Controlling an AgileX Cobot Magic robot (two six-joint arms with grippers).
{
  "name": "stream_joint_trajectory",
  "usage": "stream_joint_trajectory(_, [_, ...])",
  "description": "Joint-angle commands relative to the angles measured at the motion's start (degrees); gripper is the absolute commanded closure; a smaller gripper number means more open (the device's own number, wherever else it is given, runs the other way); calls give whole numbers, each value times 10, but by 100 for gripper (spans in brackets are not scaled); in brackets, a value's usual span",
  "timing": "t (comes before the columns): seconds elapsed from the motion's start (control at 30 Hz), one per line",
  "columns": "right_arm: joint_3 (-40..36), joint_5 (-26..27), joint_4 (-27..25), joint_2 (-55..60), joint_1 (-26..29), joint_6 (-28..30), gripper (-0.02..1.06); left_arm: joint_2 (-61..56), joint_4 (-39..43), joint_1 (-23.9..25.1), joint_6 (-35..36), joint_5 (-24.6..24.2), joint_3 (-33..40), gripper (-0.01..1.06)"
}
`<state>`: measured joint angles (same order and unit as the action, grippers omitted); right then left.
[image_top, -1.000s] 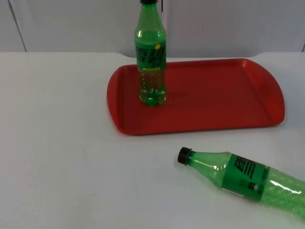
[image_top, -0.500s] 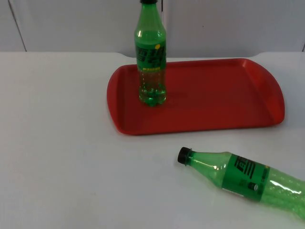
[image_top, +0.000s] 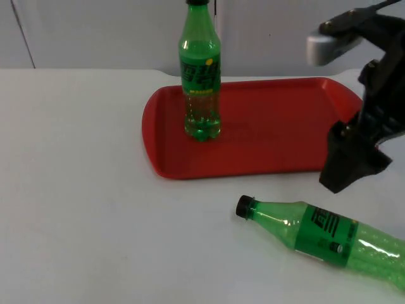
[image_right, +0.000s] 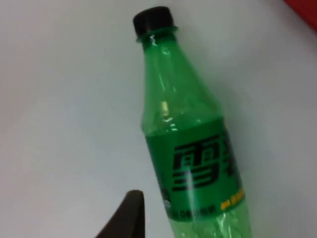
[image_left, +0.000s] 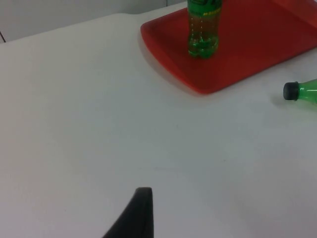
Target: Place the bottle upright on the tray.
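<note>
One green bottle [image_top: 201, 76] with a black cap stands upright on the left part of the red tray [image_top: 278, 133]. A second green bottle [image_top: 323, 234] lies on its side on the table in front of the tray, cap pointing left. My right gripper [image_top: 345, 168] hangs over the tray's front right edge, just above and behind the lying bottle, not touching it. In the right wrist view the lying bottle [image_right: 190, 144] is close below the gripper. The left wrist view takes in the tray [image_left: 257, 54], the upright bottle [image_left: 203, 29] and the lying bottle's cap [image_left: 291, 90] from afar; the left arm waits.
The white table [image_top: 82, 190] stretches wide to the left and front of the tray. A grey partition wall [image_top: 95, 31] closes the back. The lying bottle's base reaches the table's front right area.
My right arm has come into the top view from the right and now hangs over the tray's right end. Both bottles and the tray have stayed put.
</note>
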<state>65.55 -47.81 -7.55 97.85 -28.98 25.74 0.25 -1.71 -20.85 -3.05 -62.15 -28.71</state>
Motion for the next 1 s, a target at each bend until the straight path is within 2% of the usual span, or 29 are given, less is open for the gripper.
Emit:
stream_joint_trajectory(0.0, [12,5,16,16,-19,14,0,-2,-1,2,4,5,3,0])
stream_joint_trajectory(0.1, [30,-1,39,47,-44,20,0,-2,0,2,4,5,3,0])
stream_joint_trajectory(0.23, [48,-3,42,79,-60,23,0,-2,5,2,4,5,3,0])
stream_joint_trajectory(0.53, [54,3,46,134,-63,78,0,-2,13,2,4,5,3,0])
stream_joint_trajectory(0.97, [17,88,49,151,-63,84,0,-2,14,2,4,5,3,0])
